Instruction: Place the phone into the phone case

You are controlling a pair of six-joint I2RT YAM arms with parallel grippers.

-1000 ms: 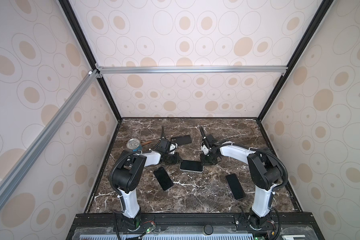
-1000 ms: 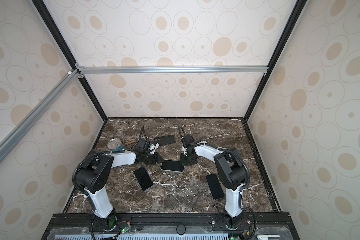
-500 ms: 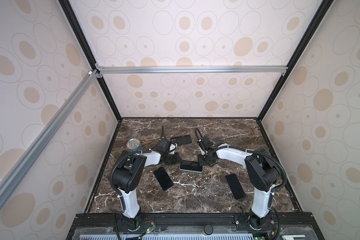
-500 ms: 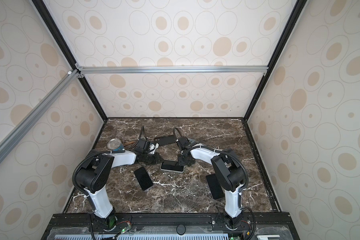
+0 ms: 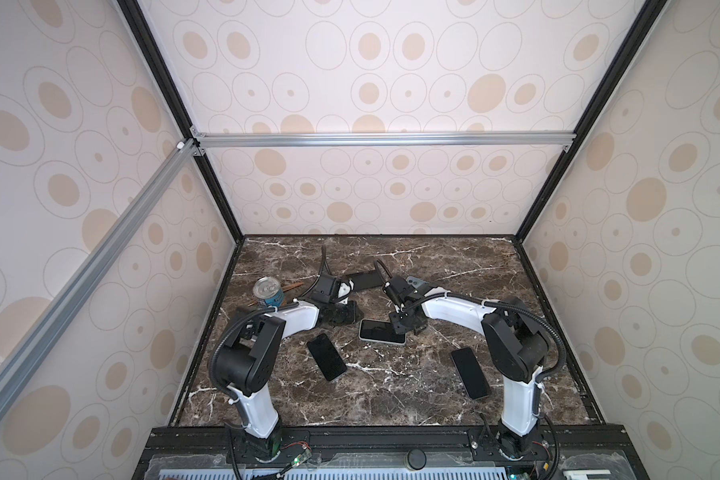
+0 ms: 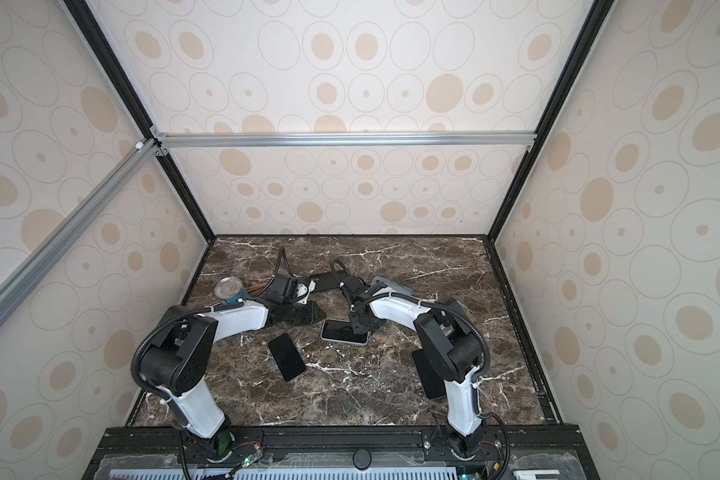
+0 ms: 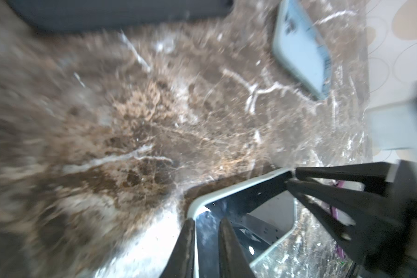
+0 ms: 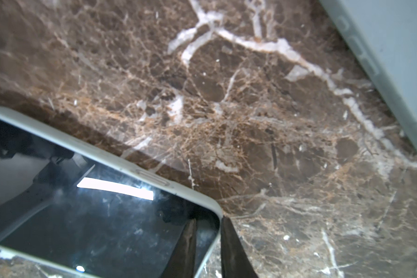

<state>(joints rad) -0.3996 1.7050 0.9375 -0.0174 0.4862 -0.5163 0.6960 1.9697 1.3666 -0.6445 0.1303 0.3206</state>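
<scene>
Pale case, phone inside, lies on the table; left pincer and right pincer, slightly spread, are at its opposite ends, the left one lifting away.

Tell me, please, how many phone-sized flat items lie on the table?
5: black slab front-left, another front-right, pale-cased phone centre, dark slab and pale case farther back; arms may hide more.
</scene>
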